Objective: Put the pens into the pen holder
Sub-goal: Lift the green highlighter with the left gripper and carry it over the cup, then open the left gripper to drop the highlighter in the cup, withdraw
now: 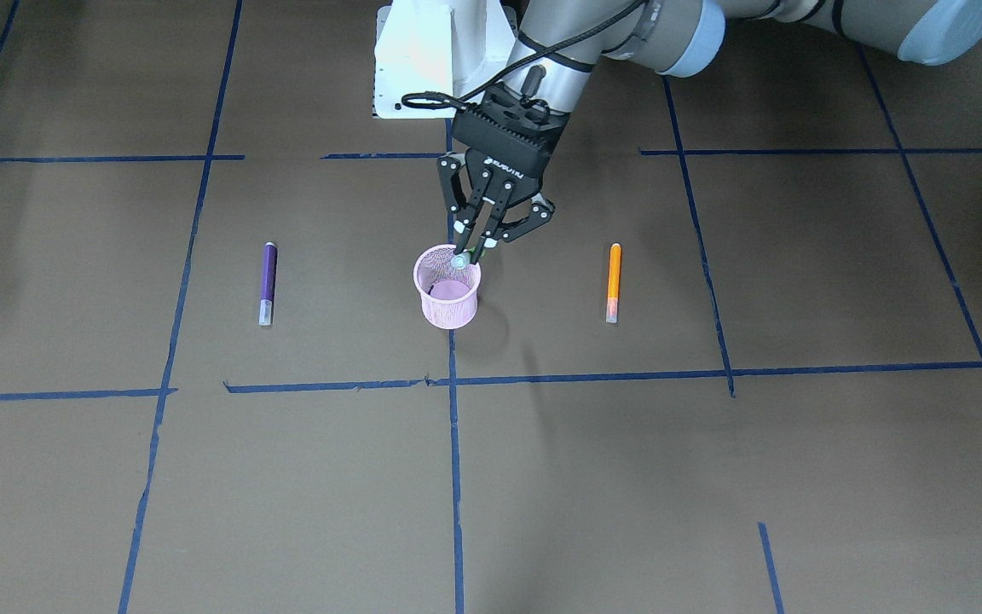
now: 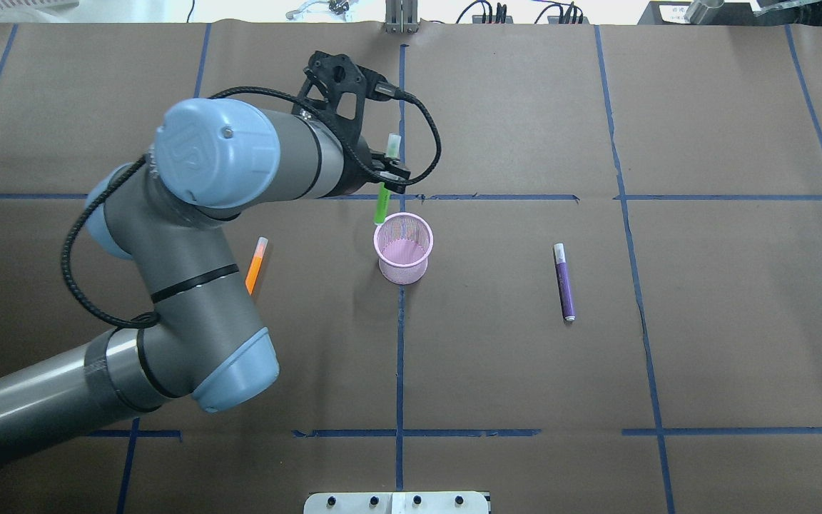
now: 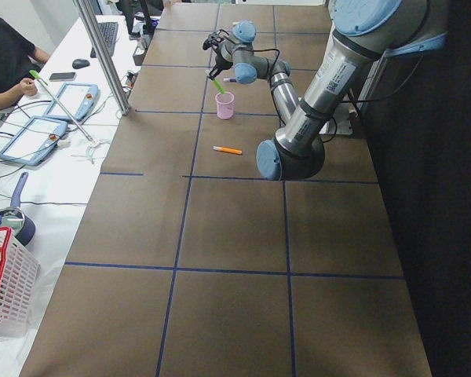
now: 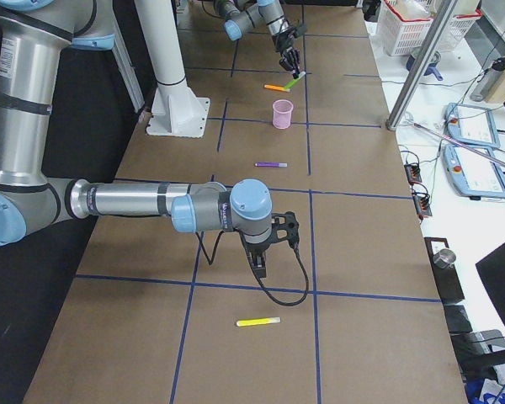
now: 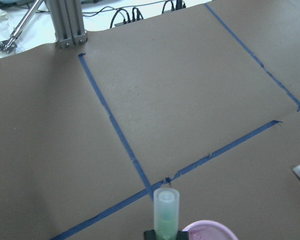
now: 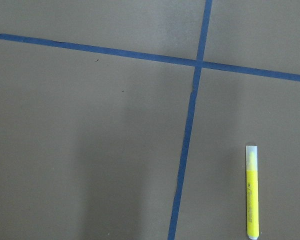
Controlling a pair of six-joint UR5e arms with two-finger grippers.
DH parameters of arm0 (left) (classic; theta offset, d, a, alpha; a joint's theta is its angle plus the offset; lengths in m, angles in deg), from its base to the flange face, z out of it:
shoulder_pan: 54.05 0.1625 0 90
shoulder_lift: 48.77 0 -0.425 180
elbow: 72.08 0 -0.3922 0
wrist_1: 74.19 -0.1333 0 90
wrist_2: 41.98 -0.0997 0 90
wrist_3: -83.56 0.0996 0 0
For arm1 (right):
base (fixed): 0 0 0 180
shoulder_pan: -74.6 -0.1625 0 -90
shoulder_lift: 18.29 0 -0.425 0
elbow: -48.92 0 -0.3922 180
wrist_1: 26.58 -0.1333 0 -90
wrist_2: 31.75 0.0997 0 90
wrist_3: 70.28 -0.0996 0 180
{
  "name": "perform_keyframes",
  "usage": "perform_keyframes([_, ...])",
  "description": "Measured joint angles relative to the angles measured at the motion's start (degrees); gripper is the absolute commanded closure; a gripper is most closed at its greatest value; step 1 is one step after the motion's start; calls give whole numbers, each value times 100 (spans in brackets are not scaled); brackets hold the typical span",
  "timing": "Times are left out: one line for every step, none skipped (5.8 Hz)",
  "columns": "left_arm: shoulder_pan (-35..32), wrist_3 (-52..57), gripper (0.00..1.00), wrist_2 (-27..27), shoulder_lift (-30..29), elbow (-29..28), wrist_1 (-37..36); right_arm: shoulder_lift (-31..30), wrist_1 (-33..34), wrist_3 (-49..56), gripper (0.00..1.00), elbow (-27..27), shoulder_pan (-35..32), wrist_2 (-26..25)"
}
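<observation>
Item: pen collection, early stage, nothing delivered yet by the look of it

- Front-facing view: left pincer (image 1: pixel 478 247) clamped on the green pen (image 1: pixel 461 259), which is tilted just above the rim of the pen holder (image 1: pixel 449 315) near the desk's middle. No pen seen inside the cup. The purple pen (image 1: pixel 267 283) and orange pen (image 1: pixel 614 281) lie flat either side, well apart from it.
- Overhead view: the green pen's lower end is at the holder's rim on the robot's left side; whether it is inside the mouth cannot be told. Orange lies toward the desk's left end, purple toward its right end.
- Left side view: a brown paper cover with a blue tape grid. A white bench runs along the far edge with tablets, a basket and a seated person.
- Right side view: the right pincer (image 4: pixel 259 265) hangs low; cannot tell whether it is apart or together. The yellow pen (image 4: pixel 258 321) lies near the desk's right end.
- Wrist views: the green cap over the pink rim; the yellow pen flat on paper.
- Judged outstanding: green release, then three pens
</observation>
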Motion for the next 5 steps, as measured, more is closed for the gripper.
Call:
perform_keyframes([44, -18, 100, -51, -84, -268, 289, 0, 0, 0, 0, 0, 0, 0])
perform_keyframes([101, -16, 98, -99, -111, -461, 517, 2, 0, 0, 0, 0, 0, 0])
perform_keyframes([256, -13, 91, -292, -97, -549, 666, 6, 0, 0, 0, 0, 0, 0])
perform_keyframes([419, -13, 67, -523, -48, -573, 799, 8, 0, -3, 0, 0, 0, 0])
perform_keyframes([494, 11, 46, -620, 34, -573, 929, 8, 0, -6, 0, 0, 0, 0])
